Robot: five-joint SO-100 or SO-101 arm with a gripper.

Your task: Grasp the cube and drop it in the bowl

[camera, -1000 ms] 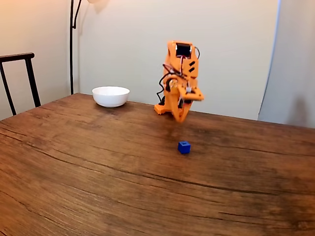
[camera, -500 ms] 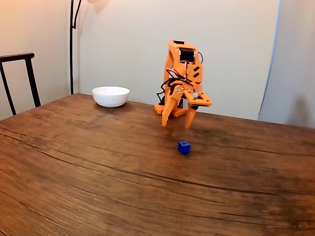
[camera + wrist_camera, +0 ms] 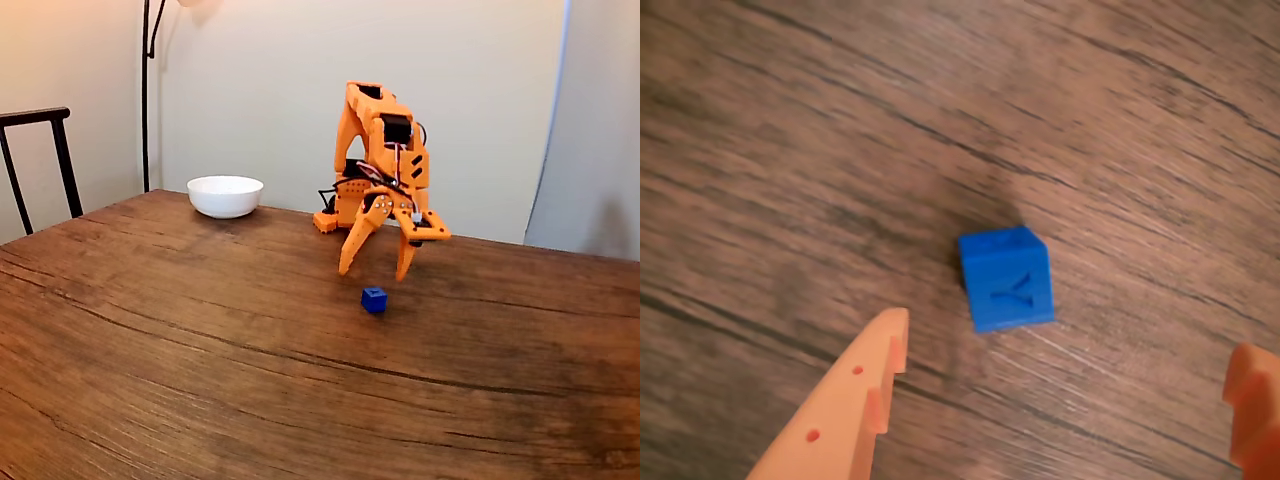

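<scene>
Your gripper (image 3: 377, 273) hangs just above and a little behind the cube (image 3: 374, 299) in the fixed view, with its two fingers spread wide apart and nothing between them. The cube sits flat on the wooden table (image 3: 200, 340), and the bowl (image 3: 225, 195) stands well apart from the cube, toward the far left edge of the table. In the wrist view the cube (image 3: 1006, 277) lies above the line between the two fingertips (image 3: 890, 330), so the gripper (image 3: 1065, 360) does not yet straddle it. The risk, as I judge it, is this: if you descend straight from here, the fingers may close on empty table behind the cube, or one tip may land on its top and push it away. The cube is also turned at a small angle to the fingers, so closing may pinch it on the corners and it can twist out. Because the cube is small and light, a sideways touch is probably enough to slide it. Center the cube between the fingers before you go down.
</scene>
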